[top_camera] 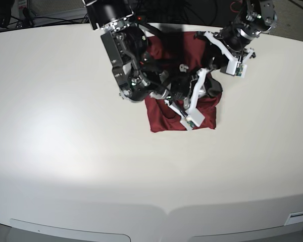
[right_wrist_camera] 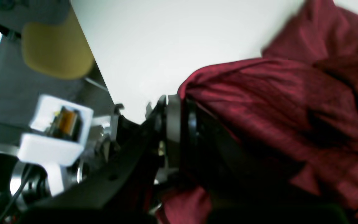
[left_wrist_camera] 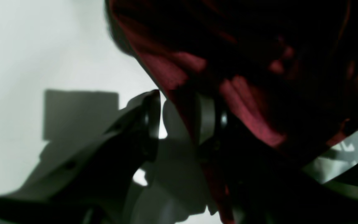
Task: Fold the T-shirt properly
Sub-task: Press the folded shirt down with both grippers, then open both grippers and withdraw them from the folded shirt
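The dark red T-shirt [top_camera: 166, 118] lies bunched at the table's far middle, its lower part flat and square-edged. My right gripper [top_camera: 207, 91] reaches over it from the left. In the right wrist view the right gripper [right_wrist_camera: 177, 99] is shut on a gathered fold of the T-shirt [right_wrist_camera: 275, 102]. My left gripper [top_camera: 214, 63] hovers at the cloth's far right edge. In the left wrist view the left gripper [left_wrist_camera: 180, 105] has its jaws apart; the T-shirt [left_wrist_camera: 253, 118] shows behind one finger [left_wrist_camera: 208, 118], and table shows beside the other finger [left_wrist_camera: 151, 121].
The white table [top_camera: 65, 126] spreads wide to the left and front. Beyond its edge, the right wrist view shows a yellow chair [right_wrist_camera: 54, 46] and a white device [right_wrist_camera: 57, 130]. Cables and equipment sit behind the table's far edge.
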Action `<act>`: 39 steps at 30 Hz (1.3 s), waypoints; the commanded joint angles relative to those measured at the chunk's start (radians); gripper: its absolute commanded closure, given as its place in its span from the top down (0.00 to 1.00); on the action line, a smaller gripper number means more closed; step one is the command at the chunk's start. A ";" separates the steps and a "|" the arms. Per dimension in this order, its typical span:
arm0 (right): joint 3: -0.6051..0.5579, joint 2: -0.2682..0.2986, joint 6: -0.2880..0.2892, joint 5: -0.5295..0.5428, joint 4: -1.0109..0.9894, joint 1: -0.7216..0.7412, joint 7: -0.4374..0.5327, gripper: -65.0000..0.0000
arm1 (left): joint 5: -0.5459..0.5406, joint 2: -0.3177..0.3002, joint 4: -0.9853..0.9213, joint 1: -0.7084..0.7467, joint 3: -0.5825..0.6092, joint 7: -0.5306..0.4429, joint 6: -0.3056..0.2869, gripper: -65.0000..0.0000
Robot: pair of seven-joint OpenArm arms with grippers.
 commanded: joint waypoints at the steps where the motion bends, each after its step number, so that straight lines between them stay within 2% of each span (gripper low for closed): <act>1: -0.009 -0.010 0.009 0.000 0.014 0.016 0.031 0.00 | -0.011 -0.001 0.014 -0.002 0.002 -0.023 -0.009 0.28; 8: -0.037 -0.010 0.009 0.003 -0.033 0.016 0.042 0.00 | -0.011 -0.001 0.014 -0.002 0.000 -0.023 -0.009 0.28; 10: -0.047 -0.010 0.009 0.042 -0.033 0.016 0.042 0.19 | -0.011 -0.004 0.014 -0.002 0.000 -0.023 -0.008 0.28; 12: -0.059 -0.010 0.009 0.118 -0.033 0.016 0.040 0.31 | -0.011 -0.007 0.015 -0.002 0.000 -0.022 -0.008 0.28; 18: -0.093 -0.010 0.009 0.305 -0.033 0.032 0.034 0.31 | -0.011 -0.052 0.017 -0.002 -0.002 -0.020 -0.008 0.28; 23: -0.080 -0.010 0.009 0.314 -0.033 0.099 0.014 0.31 | -0.046 -0.109 0.029 -0.002 -0.002 -0.019 -0.005 0.28; 26: -0.041 -0.010 0.009 0.314 -0.032 0.164 -0.069 0.31 | -0.142 -0.143 0.080 0.010 -0.002 -0.019 -0.005 0.28; 31: 0.079 -0.010 0.009 0.309 -0.032 0.277 -0.296 0.31 | -0.285 -0.154 0.203 0.023 0.002 -0.011 -0.006 0.28; 34: 0.153 -0.008 0.009 0.308 -0.032 0.316 -0.332 0.31 | -0.320 -0.150 0.229 0.022 0.008 -0.009 -0.005 0.28; 37: 0.224 0.058 0.009 0.304 -0.032 0.324 -0.330 0.31 | -0.325 -0.150 0.229 0.023 0.059 -0.008 -0.008 0.32; 39: 0.260 0.115 0.009 0.298 -0.032 0.323 -0.330 0.31 | -0.325 -0.150 0.229 0.019 0.114 -0.010 -0.008 0.37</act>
